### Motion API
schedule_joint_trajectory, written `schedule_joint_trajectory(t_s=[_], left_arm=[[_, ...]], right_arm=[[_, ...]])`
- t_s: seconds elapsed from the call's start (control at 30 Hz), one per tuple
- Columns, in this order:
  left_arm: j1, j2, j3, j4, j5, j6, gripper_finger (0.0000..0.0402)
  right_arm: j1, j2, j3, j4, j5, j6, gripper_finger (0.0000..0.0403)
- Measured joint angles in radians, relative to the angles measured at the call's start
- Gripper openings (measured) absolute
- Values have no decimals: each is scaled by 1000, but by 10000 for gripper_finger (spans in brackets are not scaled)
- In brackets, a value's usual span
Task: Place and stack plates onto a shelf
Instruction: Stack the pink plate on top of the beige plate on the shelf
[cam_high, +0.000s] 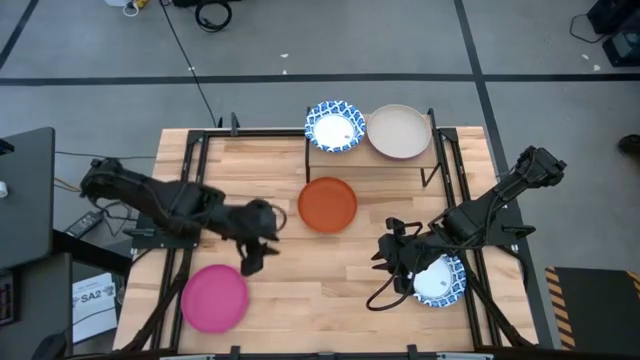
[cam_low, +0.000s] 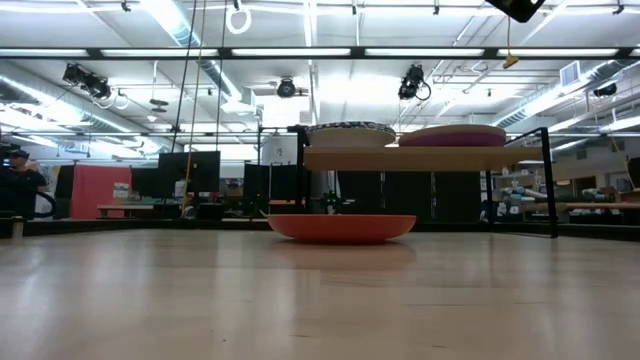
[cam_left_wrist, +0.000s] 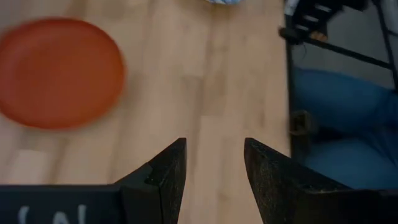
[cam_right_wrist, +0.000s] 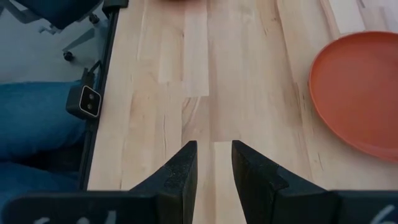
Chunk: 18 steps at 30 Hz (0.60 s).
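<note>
The shelf (cam_high: 375, 150) stands at the table's far edge, with a blue-rimmed white plate (cam_high: 335, 127) and a beige plate (cam_high: 400, 131) resting side by side on its board. The low view shows the shelf board (cam_low: 420, 158) with both plates on top. An orange plate (cam_high: 327, 204) lies flat on the tabletop in front of it (cam_low: 340, 227) (cam_left_wrist: 56, 71) (cam_right_wrist: 357, 93). A pink plate (cam_high: 214, 297) lies near the near-left corner. Another blue-rimmed plate (cam_high: 442, 281) lies under my right arm's wrist. My left gripper (cam_high: 252, 262) (cam_left_wrist: 214, 171) hovers open between the pink and orange plates. My right gripper (cam_high: 388, 258) (cam_right_wrist: 214, 165) is open a little, holding nothing.
Bare plank tabletop (cam_high: 320, 290) lies between the two grippers. Black frame rails run along the table's sides (cam_high: 190, 170). A person's blue-clad legs show beyond the near edge (cam_left_wrist: 348, 124) (cam_right_wrist: 31, 124). Cables hang by the right arm (cam_high: 385, 295).
</note>
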Motion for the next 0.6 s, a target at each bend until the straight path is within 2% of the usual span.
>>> schedule_joint_trajectory(t_s=[0.17,0.37,0.6], left_arm=[[-106,18,1,-80,-8,-138,167],[-220,55,0,-326,-19,-300,167],[-298,111,0,-554,-37,-304,167]], right_arm=[[0,0,0,4,0,-5,105],[0,0,0,18,0,-7,105],[0,0,0,18,0,-7,105]])
